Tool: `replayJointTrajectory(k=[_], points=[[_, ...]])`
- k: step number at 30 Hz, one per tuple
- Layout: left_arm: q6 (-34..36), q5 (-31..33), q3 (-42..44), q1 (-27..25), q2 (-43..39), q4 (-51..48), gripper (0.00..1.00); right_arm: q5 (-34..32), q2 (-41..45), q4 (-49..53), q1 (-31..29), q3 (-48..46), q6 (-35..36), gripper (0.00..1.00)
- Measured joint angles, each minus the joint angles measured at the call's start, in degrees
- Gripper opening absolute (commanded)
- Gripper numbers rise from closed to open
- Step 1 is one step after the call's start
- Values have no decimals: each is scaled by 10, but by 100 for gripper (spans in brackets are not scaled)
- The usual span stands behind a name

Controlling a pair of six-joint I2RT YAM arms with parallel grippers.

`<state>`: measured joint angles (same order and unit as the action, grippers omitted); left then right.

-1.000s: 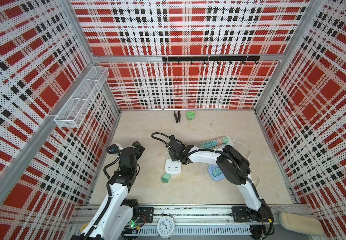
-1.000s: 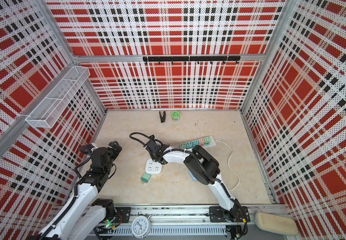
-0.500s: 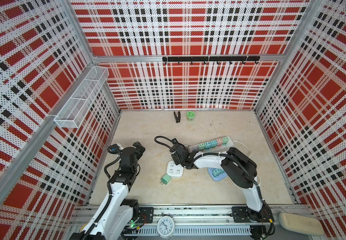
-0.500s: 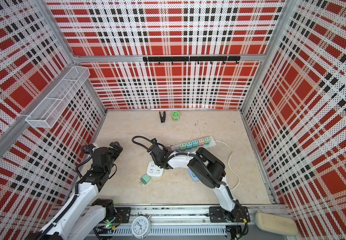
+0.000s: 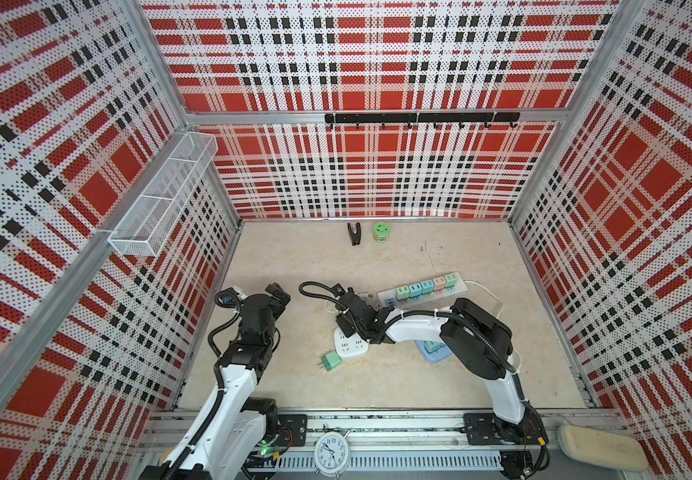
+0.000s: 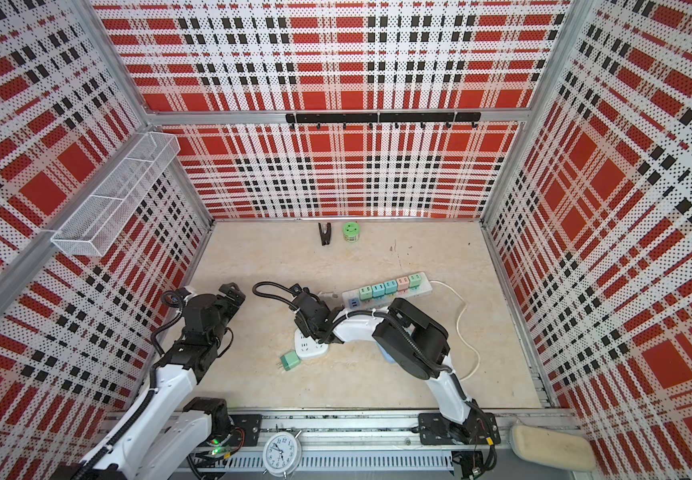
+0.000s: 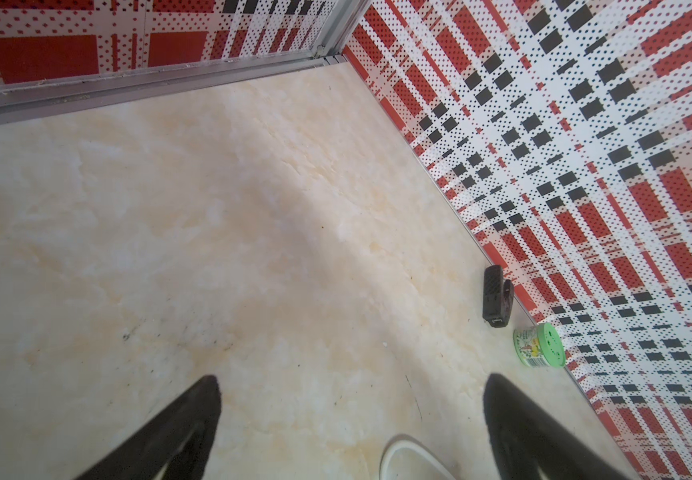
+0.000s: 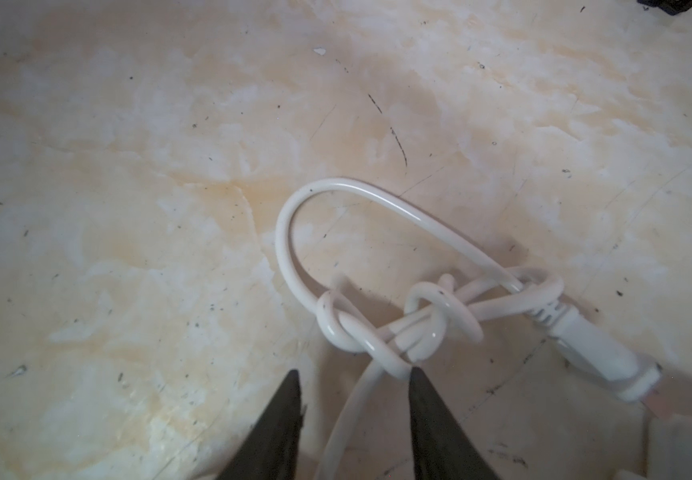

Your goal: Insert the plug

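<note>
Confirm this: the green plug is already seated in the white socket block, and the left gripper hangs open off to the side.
Not quite. The green plug is not seated. It lies on the table beside the white socket block with its prongs bare and pointing away from the block, as both top views show. The rest holds: the left gripper hangs open off to the side.

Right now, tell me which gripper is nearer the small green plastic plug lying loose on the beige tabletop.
Right. The right gripper hangs at the rounded white socket block beside the small green plastic plug; the left gripper hovers farther off, near the left wall.
</note>
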<state>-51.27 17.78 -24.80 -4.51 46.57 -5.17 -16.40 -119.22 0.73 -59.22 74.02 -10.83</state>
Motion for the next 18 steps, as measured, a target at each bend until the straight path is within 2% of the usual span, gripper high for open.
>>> replayJointTrajectory(k=[2,4,18], points=[[0,1,0,0,0,0,99,-8,2,-2,-8,0,4,70],[0,2,0,0,0,0,99,-13,8,3,-17,0,7,74],[-11,2,0,10,-11,-4,99,-58,78,27,-111,-37,13,68]])
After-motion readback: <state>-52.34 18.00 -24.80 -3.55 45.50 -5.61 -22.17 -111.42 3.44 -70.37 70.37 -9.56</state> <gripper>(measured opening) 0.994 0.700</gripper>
